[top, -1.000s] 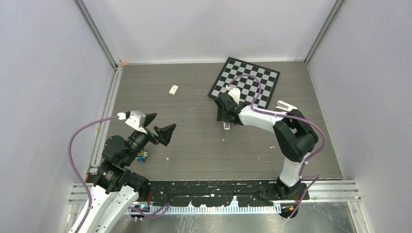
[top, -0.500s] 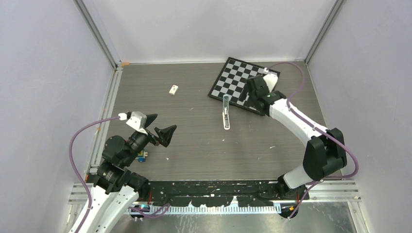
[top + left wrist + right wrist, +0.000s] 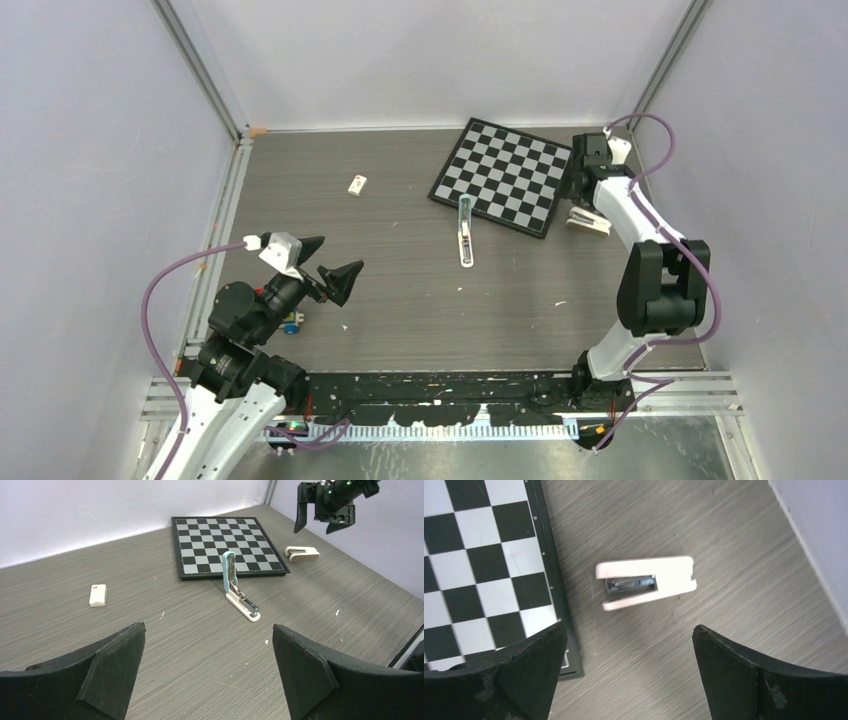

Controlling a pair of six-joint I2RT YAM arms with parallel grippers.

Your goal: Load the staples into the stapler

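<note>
The stapler lies open on the table's middle, its teal lid standing up from the white base; it also shows in the left wrist view. The staples' small white box with a reddish mark lies at the back left, also in the left wrist view. No loose block of staples shows. My right gripper is open and empty at the back right, also visible from the left wrist. In its own view it hovers above a small white stapler. My left gripper is open and empty at the near left.
A chessboard lies at the back, its near edge just behind the open stapler, and its edge shows in the right wrist view. The small white stapler lies right of it. A small coloured toy sits by the left arm. Walls close three sides.
My right arm has swung from the open stapler, across the chessboard, to the back right above the small white stapler. The open stapler stays on the table. My left arm has not moved.
</note>
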